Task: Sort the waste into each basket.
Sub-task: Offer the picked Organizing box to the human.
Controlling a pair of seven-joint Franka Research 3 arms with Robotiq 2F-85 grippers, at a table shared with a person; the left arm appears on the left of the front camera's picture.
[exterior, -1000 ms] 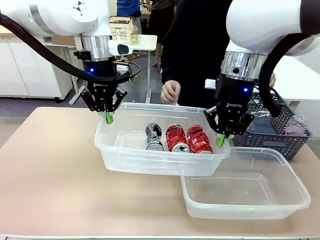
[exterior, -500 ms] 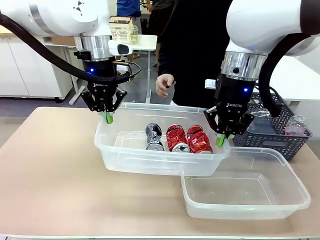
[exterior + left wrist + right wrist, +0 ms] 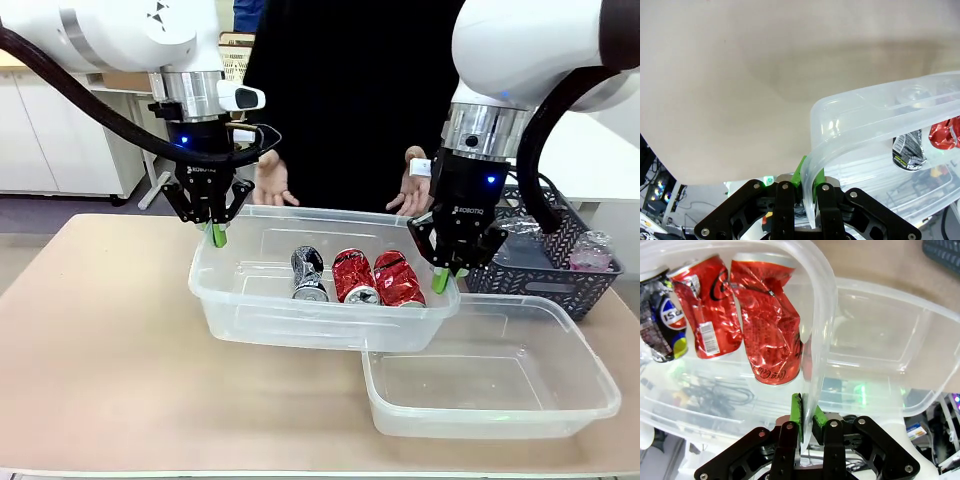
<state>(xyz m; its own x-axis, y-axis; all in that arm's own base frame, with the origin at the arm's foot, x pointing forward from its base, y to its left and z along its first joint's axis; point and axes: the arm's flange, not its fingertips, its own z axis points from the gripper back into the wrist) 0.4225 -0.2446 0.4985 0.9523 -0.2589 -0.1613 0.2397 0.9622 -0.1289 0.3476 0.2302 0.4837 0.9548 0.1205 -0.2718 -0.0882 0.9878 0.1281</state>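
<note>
Across a pale beige table [image 3: 100, 340], two white arms hold one clear tub [image 3: 300, 325] off the surface by its short ends, its right end hanging over a second clear tub [image 3: 500, 415] that sits on the table at near right. The left gripper [image 3: 217, 236] is clamped on the left rim and the right gripper [image 3: 441, 281] on the right rim, green pads pressed to the plastic in both wrist views. Three crushed cans lie side by side inside the lifted tub: a black can [image 3: 308, 273] at left, a red can [image 3: 352, 275] in the middle and another red can [image 3: 398, 280] at right. The right wrist view brings out what the front view does not: "Pepsi" lettering on the black can, a barcode on the middle can, black Coca-Cola script on the right one. Each gripper body reads "ROBOTIQ". Beyond the far edge a person in black holds both hands [image 3: 270, 180] open, and a dark lattice basket [image 3: 560, 270] stands at far right.
</note>
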